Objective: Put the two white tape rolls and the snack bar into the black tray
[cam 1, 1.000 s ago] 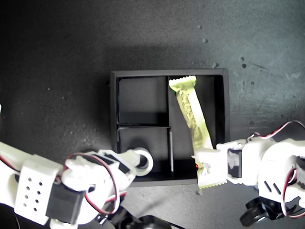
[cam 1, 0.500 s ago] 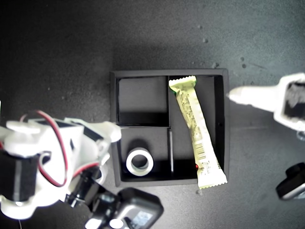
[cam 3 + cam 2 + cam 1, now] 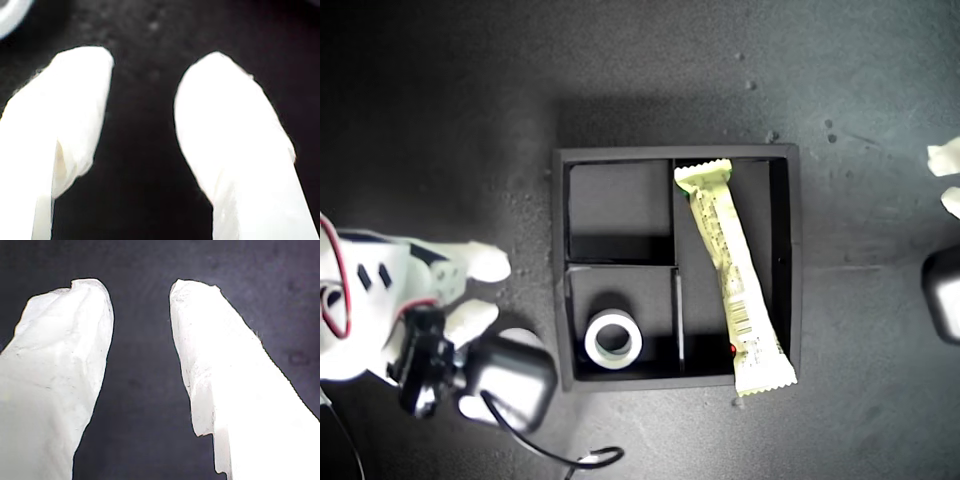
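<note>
The black tray [image 3: 560, 262] sits in the middle of the dark bench [image 3: 440, 110]. It has two small square boxes on the exterior view's left and one long box on the exterior view's right.

One white tape roll [image 3: 591, 340] lies flat in the near small box, with its round hole facing up. The far small box [image 3: 618, 210] has nothing in it. I can see only this one roll for sure.

The snack bar [image 3: 730, 270] lies in the long box. It is a bit tilted. Its far end is up by the far wall of the tray. Its near end rests on top of the near wall and sticks out a little over the bench.

My first hand [image 3: 140, 290] is released. Its two white fingers [image 3: 60, 370] are spread apart, and only dark bench shows between them.

My second hand [image 3: 145, 55] is released too, with nothing between its fingers [image 3: 230, 125]. A white curved thing [image 3: 7, 12] shows at the edge of that picture. It is too blurry to tell what it is.

In the exterior view, one arm [image 3: 380, 300] with red wires is at the left, near the tray but not touching it. The tips of the other arm [image 3: 946, 158] peek in at the right edge, well apart from the tray. I cannot tell which arm is first and which is second.
</note>
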